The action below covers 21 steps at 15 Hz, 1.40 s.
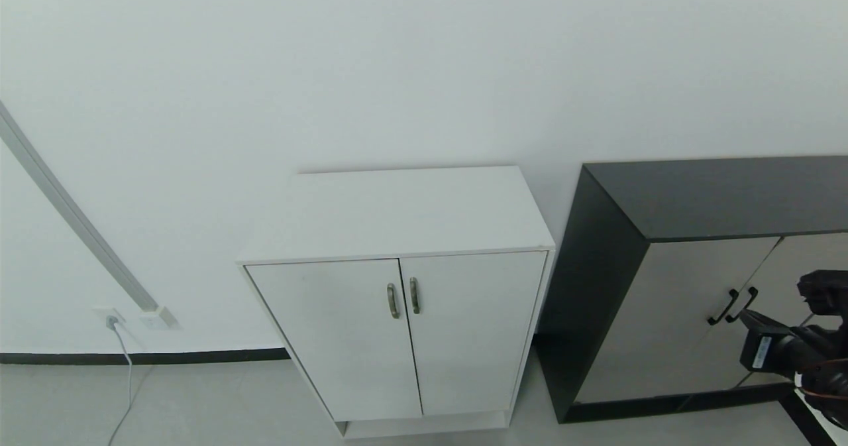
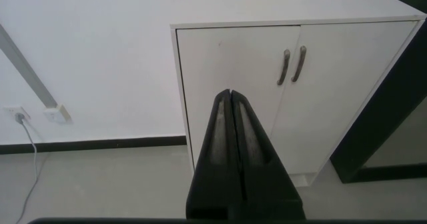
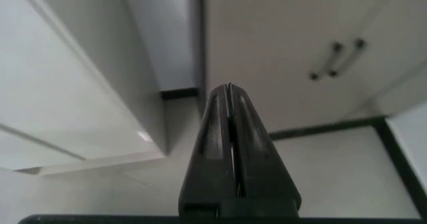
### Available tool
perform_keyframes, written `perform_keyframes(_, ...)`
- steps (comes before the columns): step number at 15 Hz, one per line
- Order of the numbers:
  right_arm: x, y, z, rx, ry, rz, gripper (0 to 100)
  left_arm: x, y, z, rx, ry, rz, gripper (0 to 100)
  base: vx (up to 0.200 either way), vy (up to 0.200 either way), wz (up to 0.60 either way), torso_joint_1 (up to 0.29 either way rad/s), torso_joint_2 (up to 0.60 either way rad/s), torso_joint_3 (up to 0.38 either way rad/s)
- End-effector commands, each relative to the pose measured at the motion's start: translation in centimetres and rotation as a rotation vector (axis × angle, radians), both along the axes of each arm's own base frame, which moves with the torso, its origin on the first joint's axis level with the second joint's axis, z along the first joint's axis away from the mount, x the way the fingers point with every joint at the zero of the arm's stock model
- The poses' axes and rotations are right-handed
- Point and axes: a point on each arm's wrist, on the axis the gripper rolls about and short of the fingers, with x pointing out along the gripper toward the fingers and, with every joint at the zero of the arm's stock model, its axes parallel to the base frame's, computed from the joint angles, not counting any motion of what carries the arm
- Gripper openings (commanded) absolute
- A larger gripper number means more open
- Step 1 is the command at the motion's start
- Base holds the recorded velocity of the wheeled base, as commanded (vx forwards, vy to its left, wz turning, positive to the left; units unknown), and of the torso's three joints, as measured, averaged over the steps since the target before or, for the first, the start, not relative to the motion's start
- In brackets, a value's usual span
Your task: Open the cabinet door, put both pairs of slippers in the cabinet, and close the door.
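The white cabinet stands against the wall with both doors closed. Its two metal handles sit side by side at the centre seam. In the left wrist view my left gripper is shut with nothing in it, a short way in front of the cabinet's left door, and the handles lie off to one side of it. My right gripper is shut and holds nothing, out in front of the dark cabinet's doors. My right arm shows at the head view's lower right.
A dark cabinet with light grey doors and black handles stands right of the white one. A wall socket with a hanging cable and a slanted conduit are on the left. Bare grey floor lies in front.
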Motion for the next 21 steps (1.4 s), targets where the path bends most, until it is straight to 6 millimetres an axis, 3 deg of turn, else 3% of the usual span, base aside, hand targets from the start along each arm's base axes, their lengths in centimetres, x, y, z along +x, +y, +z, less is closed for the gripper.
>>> perform_keyframes(1, -1.8, -1.3, 0.7, -0.010, -0.022, -0.063, 0, 0.0, 0.0, 0.0, 0.000, 0.001, 0.001, 0, 0.000, 0.000, 0.00, 0.000, 0.00, 0.000)
perform_keyframes(4, -3.1, -1.4, 1.7, -0.011, -0.044, -0.073, 0, 0.0, 0.0, 0.0, 0.000, 0.001, 0.001, 0, 0.000, 0.000, 0.00, 0.000, 0.00, 0.000)
perform_keyframes(10, -9.2, -0.8, 2.8, 0.014, 0.021, 0.002, 0, 0.0, 0.0, 0.0, 0.000, 0.001, 0.001, 0, 0.000, 0.000, 0.00, 0.000, 0.00, 0.000)
perform_keyframes(13, -12.1, -0.5, 2.5, 0.022, 0.042, 0.030, 0, 0.0, 0.0, 0.0, 0.000, 0.001, 0.001, 0, 0.000, 0.000, 0.00, 0.000, 0.00, 0.000)
perform_keyframes(21, -16.9, 0.0, 0.5, 0.043, 0.096, 0.094, 0, 0.0, 0.0, 0.0, 0.000, 0.001, 0.001, 0, 0.000, 0.000, 0.00, 0.000, 0.00, 0.000)
